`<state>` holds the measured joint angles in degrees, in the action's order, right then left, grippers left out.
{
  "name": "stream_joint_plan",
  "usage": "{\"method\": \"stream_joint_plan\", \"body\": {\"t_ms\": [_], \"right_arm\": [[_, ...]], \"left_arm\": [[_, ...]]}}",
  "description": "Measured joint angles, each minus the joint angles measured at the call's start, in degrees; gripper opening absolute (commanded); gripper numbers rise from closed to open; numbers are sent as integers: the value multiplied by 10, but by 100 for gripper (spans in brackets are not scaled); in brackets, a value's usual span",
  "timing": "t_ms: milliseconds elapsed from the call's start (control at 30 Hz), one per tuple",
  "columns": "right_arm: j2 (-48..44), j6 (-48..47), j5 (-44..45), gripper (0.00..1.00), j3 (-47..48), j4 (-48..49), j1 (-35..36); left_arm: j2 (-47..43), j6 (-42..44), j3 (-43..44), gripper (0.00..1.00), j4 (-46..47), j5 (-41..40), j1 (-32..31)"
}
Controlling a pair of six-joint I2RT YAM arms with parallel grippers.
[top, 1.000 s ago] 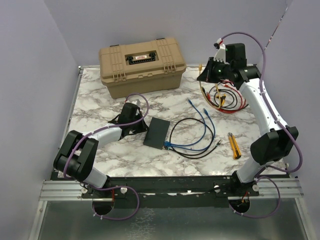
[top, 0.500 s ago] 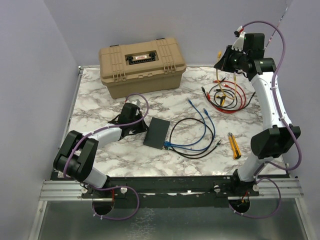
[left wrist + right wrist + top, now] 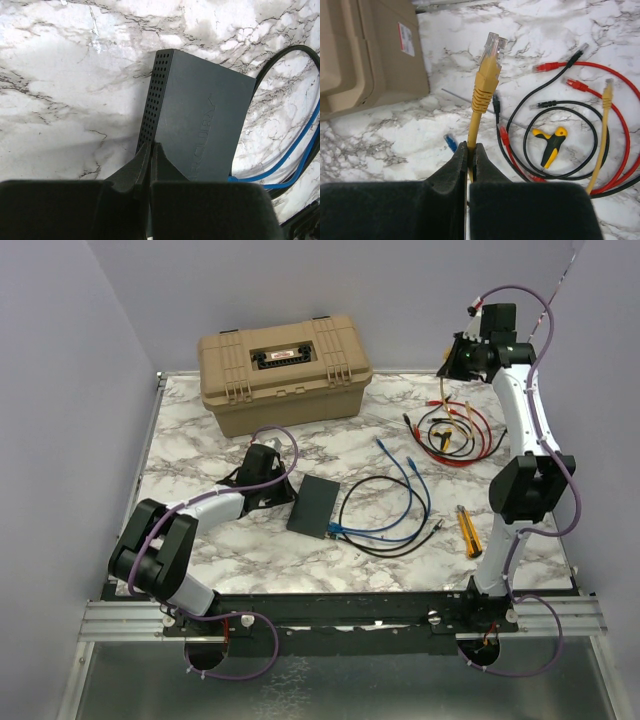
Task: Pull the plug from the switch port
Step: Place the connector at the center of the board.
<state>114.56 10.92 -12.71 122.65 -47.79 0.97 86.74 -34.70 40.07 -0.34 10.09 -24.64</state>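
Note:
The switch (image 3: 313,504) is a flat black box lying mid-table, with perforated sides in the left wrist view (image 3: 200,125). A blue plug (image 3: 335,530) sits at the near end of its right long edge, and its blue cable (image 3: 280,165) loops off to the right. My left gripper (image 3: 283,494) is shut and empty, with its fingertips (image 3: 151,146) against the switch's left side. My right gripper (image 3: 447,367) is raised high at the back right. There it is shut (image 3: 470,146) on a yellow cable (image 3: 482,90), just below the cable's clear plug.
A large tan toolbox (image 3: 285,370) stands at the back left. Red and black cables (image 3: 455,435) lie coiled at the back right around a yellow-black T-handle tool (image 3: 550,145). A black cable (image 3: 390,545) loops beside the blue one. A yellow utility knife (image 3: 468,531) lies right of them.
My right arm has sunk a little and swung back and to the right, carrying the yellow cable. The left arm and the switch have not moved.

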Motion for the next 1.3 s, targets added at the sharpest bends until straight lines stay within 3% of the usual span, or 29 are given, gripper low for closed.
{"method": "stream_joint_plan", "body": {"t_ms": [267, 800, 1000, 1100, 1300], "right_arm": [[57, -14, 24, 0, 30, -8, -18], [144, -35, 26, 3, -9, -13, -19], [146, -35, 10, 22, -13, -8, -19], [145, -35, 12, 41, -35, 1, -18], [137, -35, 36, 60, -75, 4, -18]], "left_arm": [[7, 1, 7, 0, -2, 4, 2], [22, 1, 21, 0, -2, 6, 4], [28, 2, 27, 0, -2, 8, 5], [29, 2, 28, 0, -2, 8, 5], [30, 2, 29, 0, -2, 8, 5]]}}
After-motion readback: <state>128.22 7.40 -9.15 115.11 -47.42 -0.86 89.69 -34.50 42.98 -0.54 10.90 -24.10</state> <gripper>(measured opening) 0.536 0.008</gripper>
